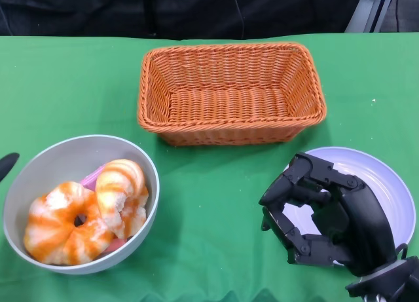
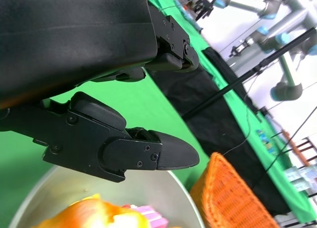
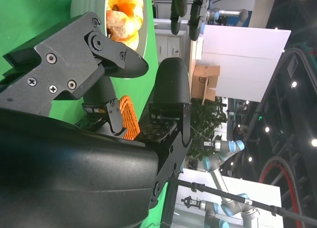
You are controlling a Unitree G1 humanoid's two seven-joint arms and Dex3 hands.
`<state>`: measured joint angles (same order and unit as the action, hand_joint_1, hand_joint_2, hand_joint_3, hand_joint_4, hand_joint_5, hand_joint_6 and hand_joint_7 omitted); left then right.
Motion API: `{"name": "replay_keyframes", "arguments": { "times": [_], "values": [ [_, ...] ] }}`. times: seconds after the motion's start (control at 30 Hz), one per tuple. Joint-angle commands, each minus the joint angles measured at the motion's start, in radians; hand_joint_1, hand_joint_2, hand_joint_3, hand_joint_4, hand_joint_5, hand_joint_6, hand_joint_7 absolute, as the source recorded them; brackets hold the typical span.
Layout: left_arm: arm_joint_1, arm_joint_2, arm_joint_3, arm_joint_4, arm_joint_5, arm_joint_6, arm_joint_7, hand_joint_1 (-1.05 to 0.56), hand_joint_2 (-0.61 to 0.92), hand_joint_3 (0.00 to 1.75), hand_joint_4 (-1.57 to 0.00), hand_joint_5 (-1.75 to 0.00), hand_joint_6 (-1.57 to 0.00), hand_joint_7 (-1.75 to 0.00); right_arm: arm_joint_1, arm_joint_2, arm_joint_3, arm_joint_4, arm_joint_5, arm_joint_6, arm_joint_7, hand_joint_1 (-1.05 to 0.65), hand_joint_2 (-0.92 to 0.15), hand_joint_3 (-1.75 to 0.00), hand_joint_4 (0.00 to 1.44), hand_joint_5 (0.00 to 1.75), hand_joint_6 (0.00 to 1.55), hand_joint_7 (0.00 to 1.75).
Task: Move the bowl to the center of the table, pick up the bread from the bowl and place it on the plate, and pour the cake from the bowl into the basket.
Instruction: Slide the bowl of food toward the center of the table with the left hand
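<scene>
There is one grey bowl on the green table. Inside it I count two orange-and-white breads, and one pink cake that is mostly hidden under them. There is one orange wicker basket and one pale plate. Two black hands are visible, the right hand and the left hand

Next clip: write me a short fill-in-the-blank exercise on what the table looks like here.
1. The bread lies in the grey ____.
2. The orange basket holds ____.
3. The right hand hovers over the ____, holding nothing.
4. The tablecloth is ____.

Missing words: bowl; nothing; plate; green
</scene>
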<state>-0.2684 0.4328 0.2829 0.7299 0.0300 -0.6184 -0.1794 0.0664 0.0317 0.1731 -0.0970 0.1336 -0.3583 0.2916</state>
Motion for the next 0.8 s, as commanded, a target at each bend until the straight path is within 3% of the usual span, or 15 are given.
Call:
{"name": "replay_keyframes", "arguments": {
  "times": [0.03, 0.3, 0.8],
  "values": [
    [0.002, 0.039, -0.031, -0.001, 0.068, 0.011, 0.068, -0.76, 0.92, 0.36, -0.16, 0.0, -0.24, 0.0, -0.002, -0.007, -0.003, 0.002, 0.003, -0.006, 0.0, -0.09, -0.51, -1.01, 0.74, 1.59, 0.69, 1.22],
    [0.023, 0.044, -0.1, -0.033, 0.17, 0.073, 0.143, -0.76, 0.92, 0.35, -0.15, -0.01, -0.21, 0.0, 0.002, -0.005, 0.001, -0.002, 0.002, -0.007, 0.001, -0.09, -0.5, -1.02, 0.74, 1.58, 0.7, 1.21],
    [0.024, 0.019, -0.152, -0.031, 0.116, 0.126, 0.1, -0.72, 0.92, 0.37, -0.21, -0.02, -0.24, -0.01, -0.006, -0.001, 0.001, 0.019, 0.007, -0.022, 0.009, -0.07, -0.48, -1.05, 0.75, 1.58, 0.7, 1.22]
  ]
}}
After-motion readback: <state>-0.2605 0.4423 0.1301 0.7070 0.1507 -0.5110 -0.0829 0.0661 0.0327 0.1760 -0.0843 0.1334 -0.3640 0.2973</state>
